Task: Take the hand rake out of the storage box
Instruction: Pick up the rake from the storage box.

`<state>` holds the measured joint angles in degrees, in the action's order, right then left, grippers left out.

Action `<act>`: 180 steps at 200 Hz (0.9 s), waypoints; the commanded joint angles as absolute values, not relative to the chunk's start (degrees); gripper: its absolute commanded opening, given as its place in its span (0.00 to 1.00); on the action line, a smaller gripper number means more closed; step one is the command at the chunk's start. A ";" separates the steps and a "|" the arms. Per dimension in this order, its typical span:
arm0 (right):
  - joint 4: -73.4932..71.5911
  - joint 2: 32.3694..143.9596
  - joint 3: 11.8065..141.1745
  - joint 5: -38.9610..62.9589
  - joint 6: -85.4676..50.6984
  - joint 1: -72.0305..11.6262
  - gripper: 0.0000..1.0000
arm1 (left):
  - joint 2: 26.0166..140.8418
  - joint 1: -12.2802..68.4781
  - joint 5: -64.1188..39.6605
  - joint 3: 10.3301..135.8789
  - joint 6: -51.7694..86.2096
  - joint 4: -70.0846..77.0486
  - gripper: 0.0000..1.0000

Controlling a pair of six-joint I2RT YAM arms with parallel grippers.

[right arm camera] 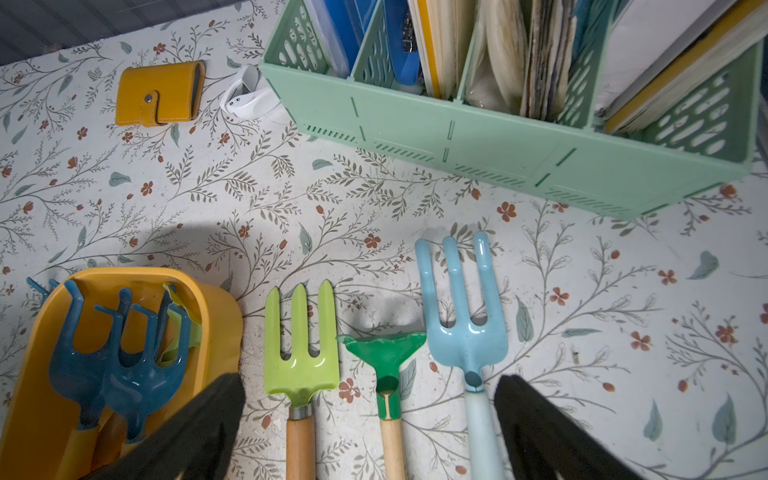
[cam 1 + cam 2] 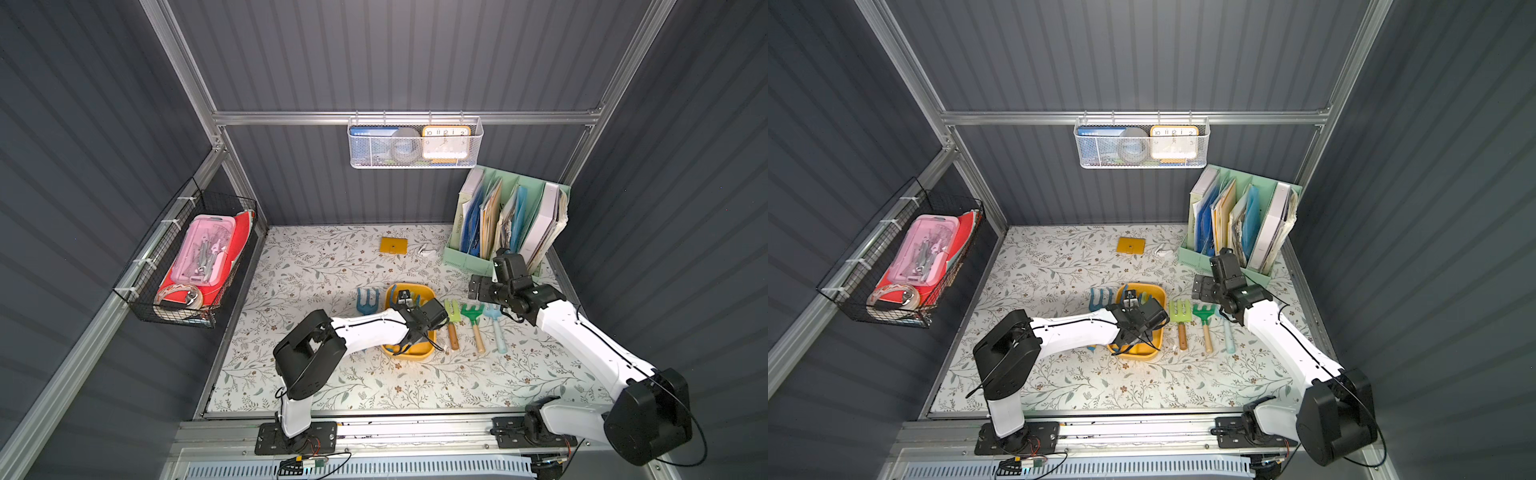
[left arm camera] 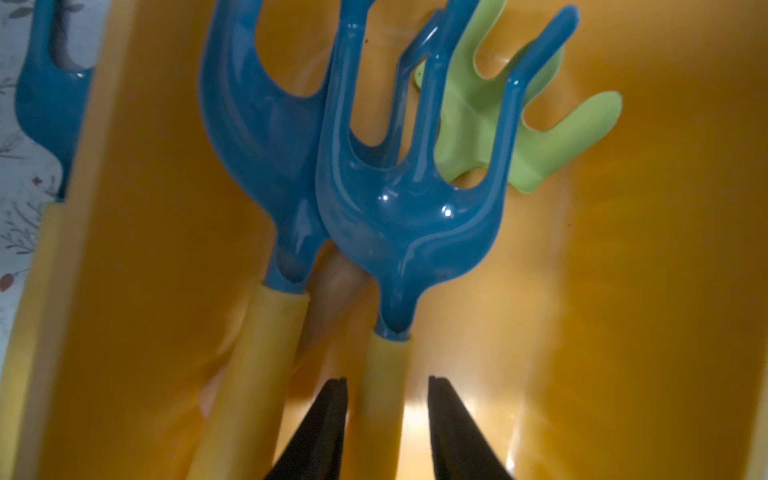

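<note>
Two blue rakes (image 3: 257,137) lie overlapped in the storage box (image 3: 644,311). The left gripper (image 3: 386,380) straddles the yellow handle (image 3: 382,361) of the upper hand rake (image 3: 407,216), jaws apart, not yet pinching. It looks like light, stiff, glossy plastic, so probably slippery, and the handle is the place to hold. Rightward, the right gripper (image 1: 370,378) hangs spread wide, empty.

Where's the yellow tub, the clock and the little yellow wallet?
Tub (image 1: 124,272): right wrist view.
Clock (image 2: 446,138): a top view.
Wallet (image 1: 172,89): right wrist view, on its cover.
</note>
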<state>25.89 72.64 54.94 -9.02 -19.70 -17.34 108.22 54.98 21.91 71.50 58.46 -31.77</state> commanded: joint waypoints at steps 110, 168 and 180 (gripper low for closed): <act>26.85 70.49 52.25 -8.11 -20.35 -17.23 0.99 | 105.71 55.35 22.59 67.99 58.41 -28.40 0.21; 26.81 69.95 51.94 -8.66 -20.05 -17.23 0.99 | 100.98 55.28 23.30 69.18 53.71 -26.48 0.19; 26.85 70.01 52.03 -8.67 -20.04 -17.23 0.99 | 100.11 55.28 23.23 69.52 52.71 -26.54 0.18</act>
